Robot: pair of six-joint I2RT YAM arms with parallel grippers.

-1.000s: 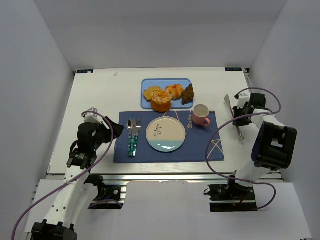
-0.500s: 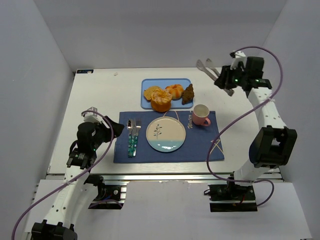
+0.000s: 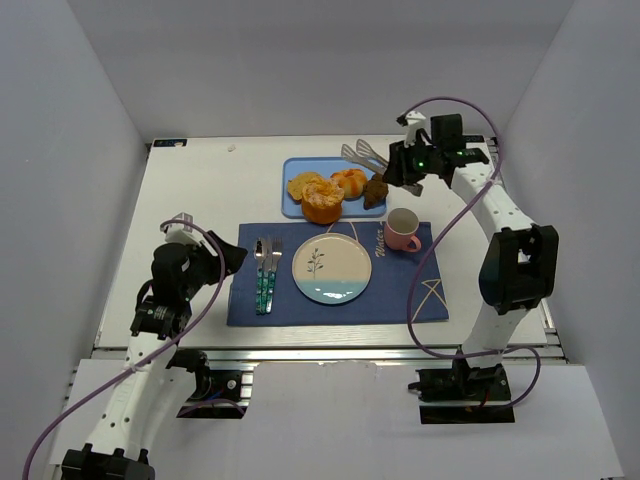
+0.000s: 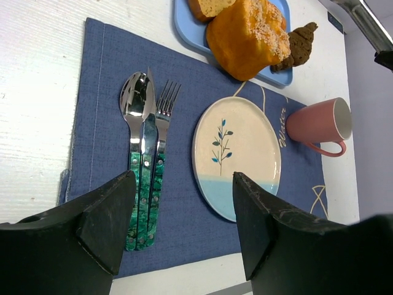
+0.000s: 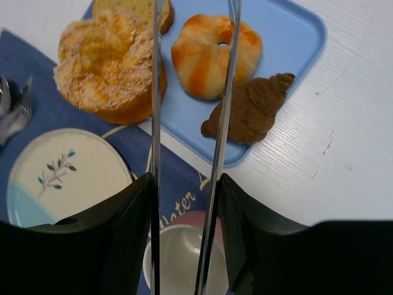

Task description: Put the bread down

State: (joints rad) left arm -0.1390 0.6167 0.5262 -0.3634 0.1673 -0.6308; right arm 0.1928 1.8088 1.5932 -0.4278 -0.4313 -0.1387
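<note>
The bread (image 3: 349,181) (image 5: 215,54), a small lobed golden bun, lies on the blue tray (image 3: 298,166) (image 5: 288,37). It sits between a larger sugared bun (image 3: 322,203) (image 5: 109,61) and a dark brown pastry (image 3: 376,188) (image 5: 252,109). My right gripper (image 3: 402,170) (image 5: 186,178) is part open, holding metal tongs (image 3: 362,156) (image 5: 155,123). The tong arms are spread and hover above the tray, reaching over the bread. My left gripper (image 3: 228,262) (image 4: 183,178) stands open and empty at the placemat's left edge.
A blue placemat (image 3: 400,290) carries a white-and-blue plate (image 3: 331,270) (image 4: 236,147), a pink cup (image 3: 403,229) (image 5: 181,258), and a spoon and fork with green handles (image 3: 265,270) (image 4: 144,153). White walls enclose the table on three sides.
My right arm has swung from the table's right side up and leftward, carrying the tongs over the tray. The tong arms now stand apart. The left arm has not moved.
</note>
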